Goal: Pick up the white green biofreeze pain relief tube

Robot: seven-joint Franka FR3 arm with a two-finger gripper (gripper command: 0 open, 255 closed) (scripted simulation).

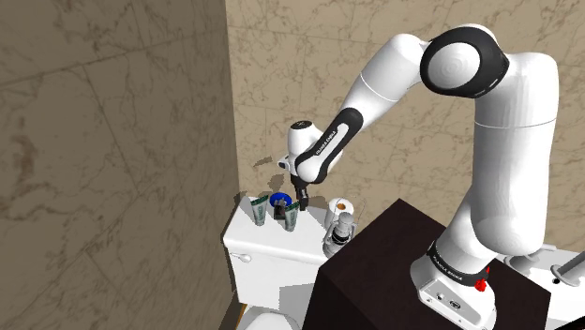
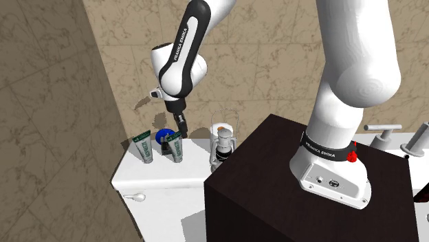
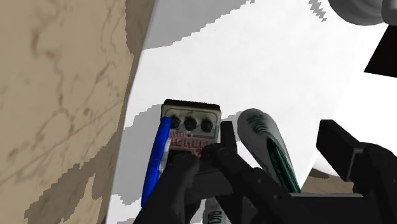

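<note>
Tan stone-patterned walls (image 1: pixel 112 122) are seen behind a white toilet tank (image 2: pixel 159 180), which stands just beside the dark box stand (image 1: pixel 375 272). The white arm (image 1: pixel 487 122) is reached from the stand over the tank lid. On the lid, a toilet paper roll (image 2: pixel 221 128) and a grey object (image 2: pixel 221 146) of unclear kind are placed nearest the stand. Two white-and-green tubes are stood upright further along: one tube (image 2: pixel 144 146) near the lid's far end, and the Biofreeze tube (image 2: pixel 177 146) between it and the roll. A small grey pedal (image 3: pixel 189 126) with three black knobs and a blue ring (image 2: pixel 163 135) are set between the two tubes. The black claw (image 2: pixel 177 129) is held directly above the Biofreeze tube. Its fingers (image 3: pixel 356 159) are spread apart, with the tube's upper end seen between them and not clasped.
</note>
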